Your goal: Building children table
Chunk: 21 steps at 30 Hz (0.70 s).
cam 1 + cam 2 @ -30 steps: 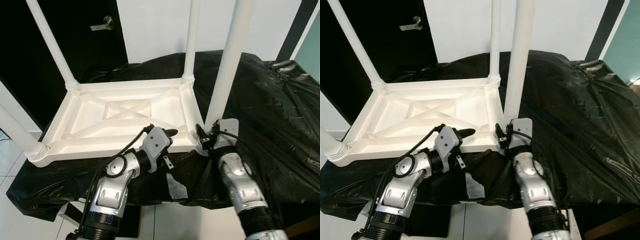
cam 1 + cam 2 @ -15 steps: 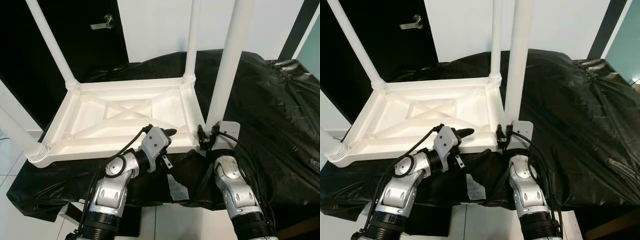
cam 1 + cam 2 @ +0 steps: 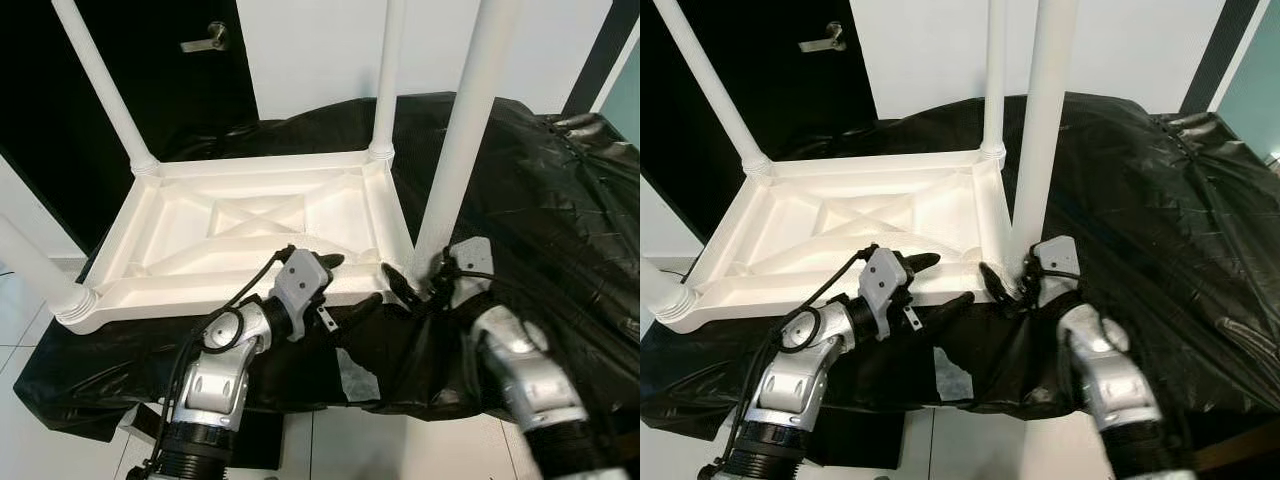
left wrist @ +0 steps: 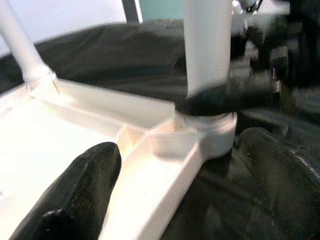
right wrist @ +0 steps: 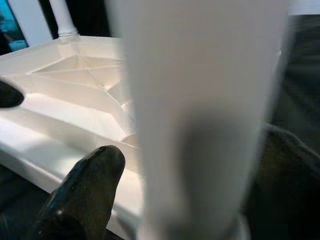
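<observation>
- A white plastic children's table [image 3: 250, 225] lay upside down on a surface draped in crinkled black plastic sheeting [image 3: 540, 190]; its ribbed underside faced up, with a cross-shaped brace in the middle panel.
- Four round white plastic legs rose from its corners; the far left leg [image 3: 100, 85] leaned outward, the far right leg [image 3: 385, 75] stood upright, the near left leg [image 3: 35, 270] slanted toward the left edge of the head view, and the near right leg [image 3: 462, 130] stood upright in its corner socket.
- The right gripper [image 3: 420, 290] was at the base of the near right leg; its two black fingers stood spread, one on each side of the leg, and whether both pressed against it could not be told; in the right wrist view the leg [image 5: 200, 115] was a blurred column with one finger [image 5: 85, 195] beside it.
- The left gripper [image 3: 345, 285] was at the table's near rim, just left of that same corner; its fingers were spread, one over the inside of the frame and the other outside below the rim; in the left wrist view a finger [image 4: 75, 195] lay over the white frame, and the right gripper's black finger crossed the leg's base.
- Behind the table stood a black door with a metal lever handle [image 3: 205, 40] and a white wall [image 3: 310, 50].
</observation>
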{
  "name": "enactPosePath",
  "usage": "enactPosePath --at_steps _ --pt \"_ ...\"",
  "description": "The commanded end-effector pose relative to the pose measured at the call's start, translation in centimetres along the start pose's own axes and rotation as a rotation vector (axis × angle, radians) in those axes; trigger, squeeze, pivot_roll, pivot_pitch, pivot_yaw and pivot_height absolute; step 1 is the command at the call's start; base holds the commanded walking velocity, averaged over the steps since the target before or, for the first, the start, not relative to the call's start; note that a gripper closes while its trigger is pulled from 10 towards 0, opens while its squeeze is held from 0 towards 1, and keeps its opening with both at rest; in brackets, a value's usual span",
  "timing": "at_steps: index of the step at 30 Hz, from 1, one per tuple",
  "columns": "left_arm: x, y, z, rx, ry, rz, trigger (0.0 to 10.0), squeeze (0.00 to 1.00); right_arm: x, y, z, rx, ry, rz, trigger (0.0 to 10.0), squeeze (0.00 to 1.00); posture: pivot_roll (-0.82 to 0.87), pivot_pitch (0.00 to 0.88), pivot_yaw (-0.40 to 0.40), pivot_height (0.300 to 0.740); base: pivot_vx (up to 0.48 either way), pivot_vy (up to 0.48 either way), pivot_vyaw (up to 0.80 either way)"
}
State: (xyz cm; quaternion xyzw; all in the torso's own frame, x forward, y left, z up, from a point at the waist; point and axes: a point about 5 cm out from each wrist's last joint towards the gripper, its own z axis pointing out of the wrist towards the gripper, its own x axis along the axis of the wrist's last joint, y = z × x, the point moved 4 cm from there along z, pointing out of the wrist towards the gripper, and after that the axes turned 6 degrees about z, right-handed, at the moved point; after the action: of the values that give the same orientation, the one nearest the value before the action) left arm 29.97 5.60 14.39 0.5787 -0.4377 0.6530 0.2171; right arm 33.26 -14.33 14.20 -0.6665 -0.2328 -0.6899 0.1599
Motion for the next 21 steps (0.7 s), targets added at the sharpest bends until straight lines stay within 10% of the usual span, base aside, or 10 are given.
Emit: enactPosePath --at_steps 1,10,11,12,13,21 --pt "-0.4 -0.9 -0.3 0.117 -0.011 -0.017 10.0 0.0 -0.5 -0.4 0.3 0.061 -0.019 0.012 10.0 0.0 -0.07 0.0 0.05 0.74 0.0 0.0 0.0" --pt "-1.4 -0.9 -0.6 0.14 -0.04 -0.043 10.0 0.0 -1.2 -0.5 1.3 0.172 -0.065 -0.016 9.3 0.0 -0.04 0.0 0.045 0.74 0.0 0.0 0.0" --pt "-1.3 -0.9 -0.6 0.145 -0.041 -0.041 10.0 0.0 -1.3 -0.5 1.5 0.186 -0.074 -0.023 7.1 0.0 -0.04 0.0 0.044 0.74 0.0 0.0 0.0" --pt "-1.3 -0.9 -0.6 0.145 -0.041 -0.041 10.0 0.0 -1.3 -0.5 1.5 0.186 -0.074 -0.023 7.1 0.0 -0.04 0.0 0.044 0.74 0.0 0.0 0.0" --pt "-1.3 -0.9 -0.6 0.148 -0.043 -0.036 10.0 0.0 -1.5 -0.7 1.7 0.204 -0.084 -0.029 0.0 0.0 -0.03 0.0 0.043 0.74 0.0 0.0 0.0" --pt "-1.6 -0.8 -0.8 0.164 -0.071 -0.016 10.0 0.0 -2.2 -1.1 1.6 0.218 -0.096 -0.007 0.0 0.0 -0.01 0.0 0.034 0.74 0.0 0.0 0.0"
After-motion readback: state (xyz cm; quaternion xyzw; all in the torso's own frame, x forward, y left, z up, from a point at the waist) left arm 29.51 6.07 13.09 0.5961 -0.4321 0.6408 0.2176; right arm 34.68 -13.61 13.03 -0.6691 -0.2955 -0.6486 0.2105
